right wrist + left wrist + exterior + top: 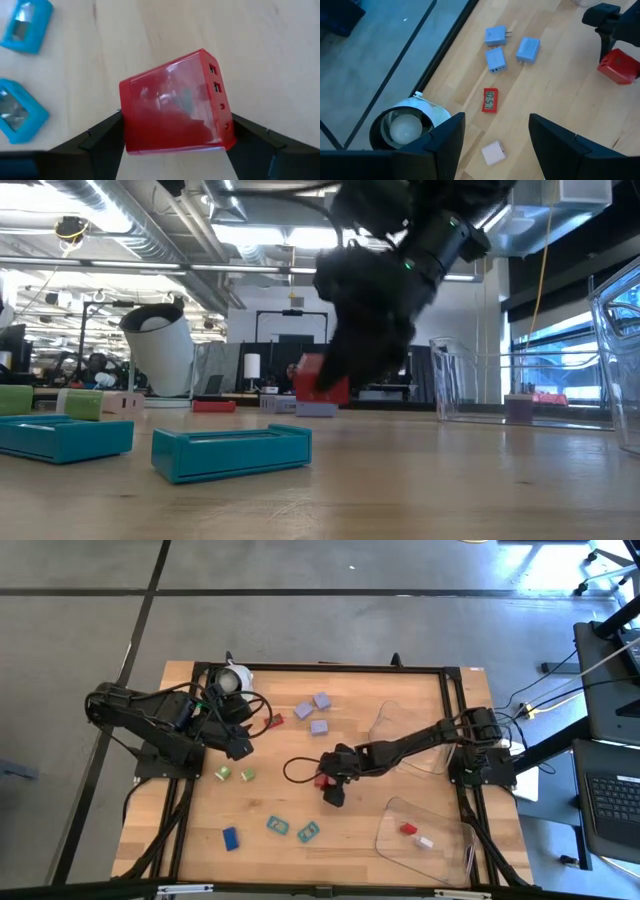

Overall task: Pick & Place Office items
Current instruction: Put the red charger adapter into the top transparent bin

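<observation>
My right gripper is near the table's middle, shut on a red block, which also shows in the low view. My left gripper hangs open above the table's left part, over a white plug piece and a red timer. Three lavender blocks lie flat at the far middle. Two green pieces lie left of centre. Two teal clips and a blue piece lie near the front edge. My right gripper pinches the red block by two opposite sides between its two fingers. The fingers come slanting down from the table's right side. The block sits tilted in the hold; whether it is clear of the table I cannot tell.
A clear tray at the front right holds a red and a white piece. A second clear tray stands under the right arm. A white round roll-like object stands at the far left. A black cable loops beside the right gripper.
</observation>
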Robot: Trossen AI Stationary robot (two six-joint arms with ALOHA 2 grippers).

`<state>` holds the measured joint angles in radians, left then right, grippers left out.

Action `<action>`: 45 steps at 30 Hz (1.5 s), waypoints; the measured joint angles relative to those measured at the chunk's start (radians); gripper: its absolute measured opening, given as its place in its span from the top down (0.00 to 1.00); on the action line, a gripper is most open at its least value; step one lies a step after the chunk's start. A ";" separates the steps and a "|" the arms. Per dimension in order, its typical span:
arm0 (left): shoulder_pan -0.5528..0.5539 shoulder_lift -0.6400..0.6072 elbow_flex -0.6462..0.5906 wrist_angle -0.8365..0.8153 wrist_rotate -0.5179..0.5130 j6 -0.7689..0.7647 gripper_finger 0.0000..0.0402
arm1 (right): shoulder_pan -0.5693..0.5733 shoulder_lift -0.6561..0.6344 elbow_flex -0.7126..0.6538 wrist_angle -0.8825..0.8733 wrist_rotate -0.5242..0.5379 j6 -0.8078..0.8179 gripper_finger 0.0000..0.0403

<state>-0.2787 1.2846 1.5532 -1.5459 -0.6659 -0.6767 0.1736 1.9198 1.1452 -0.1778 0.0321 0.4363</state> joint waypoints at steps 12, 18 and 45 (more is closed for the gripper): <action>0.000 0.000 0.000 0.000 0.000 -0.009 0.46 | -0.006 -0.026 0.263 -0.210 0.170 -0.079 0.28; 0.000 0.001 0.000 0.000 0.000 -0.009 0.46 | -0.038 -0.126 0.311 -0.325 0.336 -0.131 0.28; -0.001 0.001 0.000 0.100 -0.291 -0.098 0.46 | -0.013 -0.433 0.312 -0.310 0.732 -0.213 0.28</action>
<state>-0.2794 1.2854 1.5532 -1.4455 -0.9570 -0.7751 0.1607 1.4864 1.4570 -0.4876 0.7640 0.2235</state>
